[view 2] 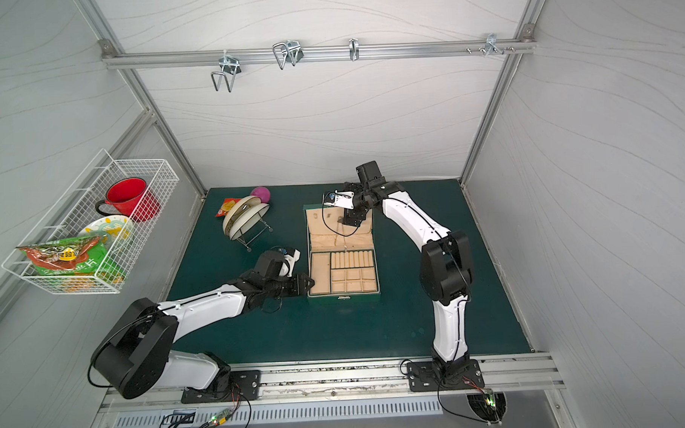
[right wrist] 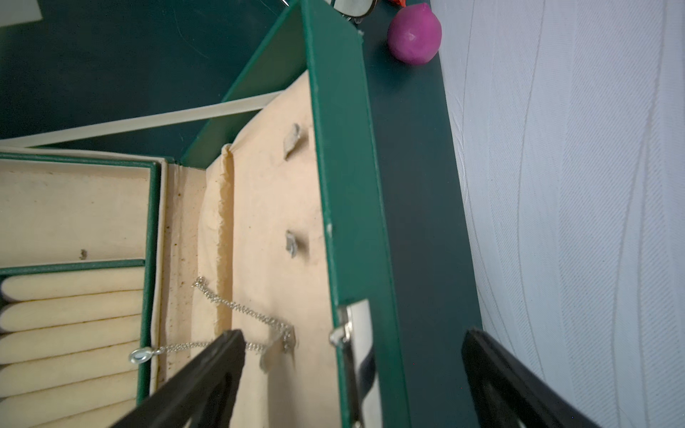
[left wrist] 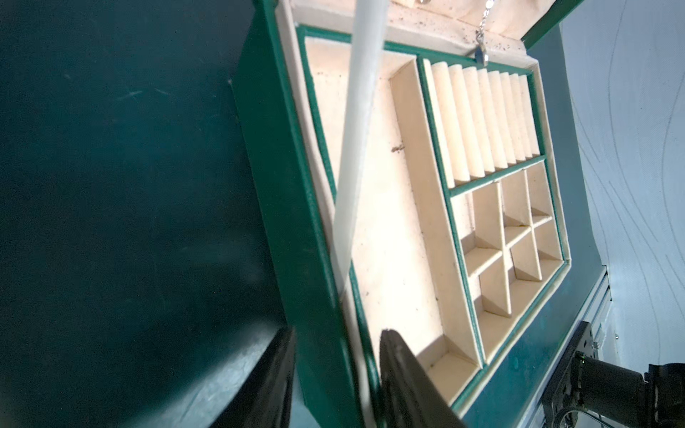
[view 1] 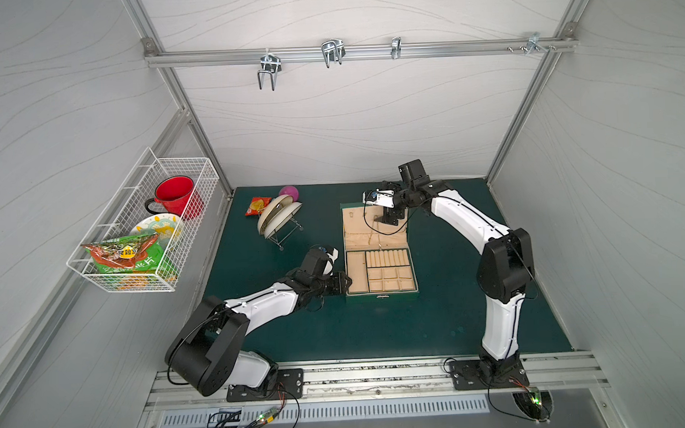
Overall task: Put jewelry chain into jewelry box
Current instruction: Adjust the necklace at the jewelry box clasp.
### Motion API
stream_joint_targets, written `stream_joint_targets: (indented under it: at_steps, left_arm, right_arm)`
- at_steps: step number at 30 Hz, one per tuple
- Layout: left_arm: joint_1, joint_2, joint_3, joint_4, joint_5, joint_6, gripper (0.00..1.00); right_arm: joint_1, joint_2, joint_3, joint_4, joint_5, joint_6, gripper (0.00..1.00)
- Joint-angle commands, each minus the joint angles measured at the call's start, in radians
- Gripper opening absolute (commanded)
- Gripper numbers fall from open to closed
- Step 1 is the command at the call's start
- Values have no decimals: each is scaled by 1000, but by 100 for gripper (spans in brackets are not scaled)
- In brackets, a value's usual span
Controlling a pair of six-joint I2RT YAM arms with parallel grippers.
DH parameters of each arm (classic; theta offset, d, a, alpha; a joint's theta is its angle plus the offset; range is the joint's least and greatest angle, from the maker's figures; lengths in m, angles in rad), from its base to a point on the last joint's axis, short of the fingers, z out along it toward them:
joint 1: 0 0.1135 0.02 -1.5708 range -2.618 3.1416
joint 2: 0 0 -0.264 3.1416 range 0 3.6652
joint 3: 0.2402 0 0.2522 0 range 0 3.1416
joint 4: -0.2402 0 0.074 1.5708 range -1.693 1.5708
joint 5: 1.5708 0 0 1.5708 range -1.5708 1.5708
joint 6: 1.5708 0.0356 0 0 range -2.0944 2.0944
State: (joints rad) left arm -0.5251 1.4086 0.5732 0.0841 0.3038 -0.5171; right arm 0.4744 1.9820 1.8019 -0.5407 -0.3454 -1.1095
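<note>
Green mat (view 1: 376,331) bears jewelry box (view 1: 383,296); right claw (view 1: 393,220) gapes (left claw (view 1: 347,283): grip unclear).

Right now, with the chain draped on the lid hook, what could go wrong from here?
1. A finger of the open right gripper crosses the chain; withdrawing could snag it off its hook.
2. That gripper straddles the lid edge, so a nudge might swing the lid.
3. The left gripper straddles the box wall; shifting it may shake the chain loose.
</note>
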Motion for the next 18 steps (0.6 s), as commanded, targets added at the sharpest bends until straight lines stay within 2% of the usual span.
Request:
stream_joint_targets:
  at_steps: [1, 18]
  left_arm:
    - [3, -12, -16, -24, -3, 15, 42]
    - [2, -29, -21, -30, 0, 17, 42]
  right_arm:
    - [14, 24, 34, -25, 12, -28, 95]
    - [32, 43, 64, -89, 83, -93, 49]
